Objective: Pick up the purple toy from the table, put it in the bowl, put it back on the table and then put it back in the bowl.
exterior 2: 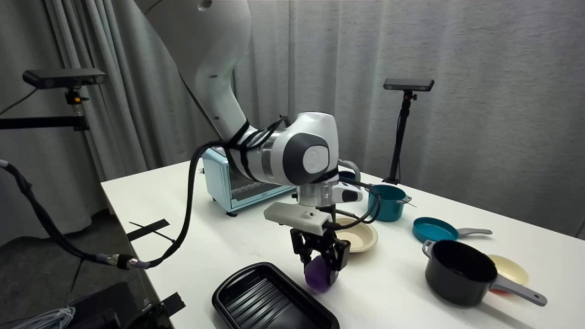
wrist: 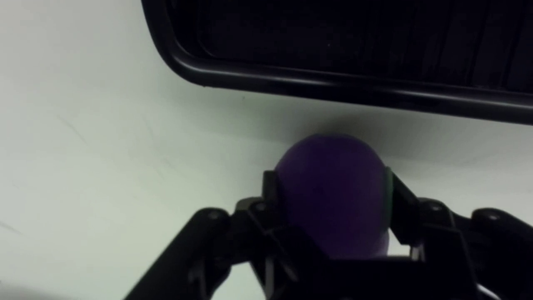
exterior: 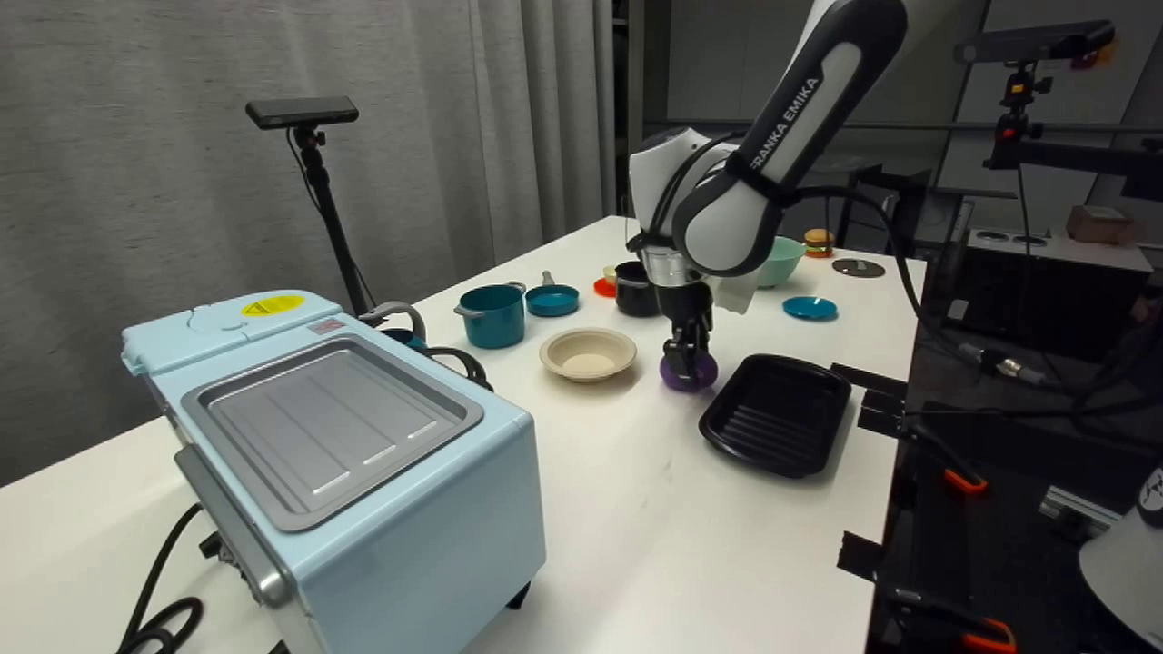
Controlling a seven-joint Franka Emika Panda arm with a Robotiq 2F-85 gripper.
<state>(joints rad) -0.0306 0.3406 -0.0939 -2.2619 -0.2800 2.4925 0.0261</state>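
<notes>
The purple toy (exterior: 674, 375) is round and sits between the fingers of my gripper (exterior: 690, 356), at or just above the white table (exterior: 618, 490). In an exterior view, the toy (exterior 2: 317, 276) shows below the gripper (exterior 2: 322, 265). In the wrist view, a finger touches each side of the toy (wrist: 333, 162); its lower part is hidden behind the gripper (wrist: 331, 183). Whether it touches the table cannot be told. The shallow cream bowl (exterior: 589, 361) stands beside the toy with nothing in it; in an exterior view the bowl (exterior 2: 365, 237) is partly hidden by the arm.
A black ridged tray (exterior: 772, 418) lies close beside the toy and also shows in the wrist view (wrist: 291, 79). A teal pot (exterior: 493, 318), a teal pan (exterior 2: 434, 230) and a black pot (exterior 2: 459, 278) stand near the bowl. A light blue toaster oven (exterior: 436, 509) stands farther along.
</notes>
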